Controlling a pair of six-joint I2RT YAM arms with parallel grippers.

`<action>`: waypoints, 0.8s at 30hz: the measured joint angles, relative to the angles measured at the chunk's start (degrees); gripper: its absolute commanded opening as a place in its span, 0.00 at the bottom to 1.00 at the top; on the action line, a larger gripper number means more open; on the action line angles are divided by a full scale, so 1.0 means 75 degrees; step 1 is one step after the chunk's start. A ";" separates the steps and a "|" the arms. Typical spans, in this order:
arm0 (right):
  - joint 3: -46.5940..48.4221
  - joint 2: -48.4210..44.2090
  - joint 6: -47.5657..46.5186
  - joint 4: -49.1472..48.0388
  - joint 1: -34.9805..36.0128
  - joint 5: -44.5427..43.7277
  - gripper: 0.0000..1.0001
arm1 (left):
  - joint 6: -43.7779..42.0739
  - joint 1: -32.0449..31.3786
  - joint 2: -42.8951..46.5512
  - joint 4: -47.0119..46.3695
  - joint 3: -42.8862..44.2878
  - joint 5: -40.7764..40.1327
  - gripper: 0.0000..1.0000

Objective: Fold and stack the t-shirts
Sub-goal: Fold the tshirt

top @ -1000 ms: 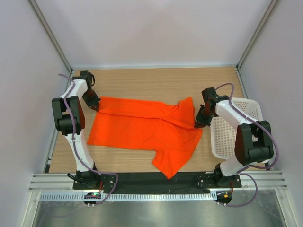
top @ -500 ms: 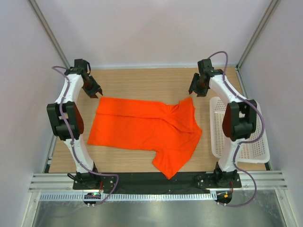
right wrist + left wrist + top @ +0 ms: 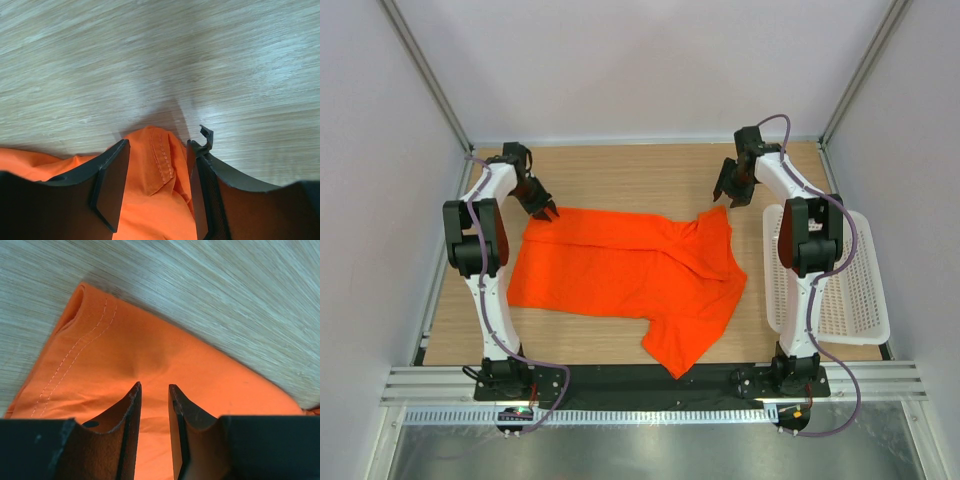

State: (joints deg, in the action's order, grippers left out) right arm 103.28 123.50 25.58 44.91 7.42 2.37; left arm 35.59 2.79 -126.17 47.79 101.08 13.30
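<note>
The orange-red t-shirt (image 3: 630, 275) lies spread on the wooden table (image 3: 620, 170). It is plain and thin, its far edge is folded over in a band, and one sleeve sticks out toward the near edge. The left gripper (image 3: 548, 212) hangs over the shirt's far left corner, its fingers (image 3: 127, 415) a narrow gap apart and holding nothing. The right gripper (image 3: 728, 197) stands at the far right corner, its fingers (image 3: 112, 175) wide apart on either side of a raised hemmed tip of cloth, not clamping it
</note>
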 measured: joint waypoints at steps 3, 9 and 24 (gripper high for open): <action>-0.0020 0.0000 0.0009 -0.0035 -0.0003 0.0146 0.54 | 0.0009 0.0003 -0.0020 0.0000 -0.0017 -0.0009 0.29; -0.0125 0.0216 0.0178 -0.0271 -0.0035 0.0431 0.31 | 0.0041 0.0003 -0.0236 0.0006 -0.0017 -0.0041 0.27; -0.1274 -0.0140 0.0845 -0.1475 -0.0227 -0.0586 0.01 | 0.0224 0.0291 -0.0318 0.0000 -0.0026 0.0326 0.26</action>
State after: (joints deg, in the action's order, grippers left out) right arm 93.73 122.45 31.92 33.85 5.72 -2.02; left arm 37.28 4.97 -128.55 47.79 100.88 15.75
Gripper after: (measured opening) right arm 0.050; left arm 0.260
